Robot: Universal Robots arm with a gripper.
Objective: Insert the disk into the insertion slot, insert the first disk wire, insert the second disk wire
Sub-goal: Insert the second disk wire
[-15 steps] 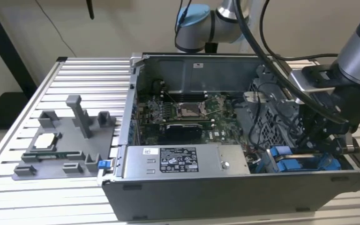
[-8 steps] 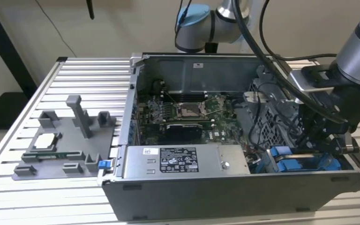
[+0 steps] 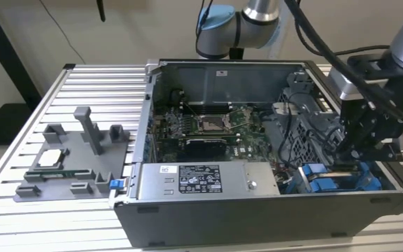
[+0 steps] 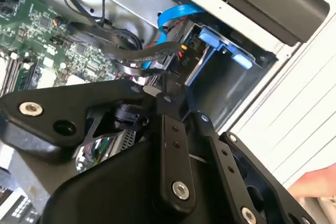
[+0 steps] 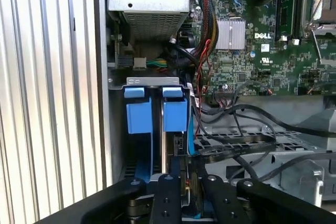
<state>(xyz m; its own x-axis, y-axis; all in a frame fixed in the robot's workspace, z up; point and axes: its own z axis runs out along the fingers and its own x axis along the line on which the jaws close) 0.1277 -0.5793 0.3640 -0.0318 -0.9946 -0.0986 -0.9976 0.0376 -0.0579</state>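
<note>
Down in the computer case (image 3: 257, 210), the claw (image 3: 361, 153) hangs over the blue-tabbed slot (image 5: 155, 111), open and empty at the disk (image 5: 178, 148), which sits seated in that slot beside the grey power box (image 3: 205, 180).

- A ribbed aluminium tabletop (image 3: 82, 89) of parallel slats spans the exterior view.
- A plain beige wall (image 3: 145, 26) stands behind it.
- A dark diagonal post (image 3: 9, 58) crosses the wall at the exterior view's left.
- A thin black cable (image 3: 61, 31) hangs down the wall.
- Lighting is even and soft.
</note>
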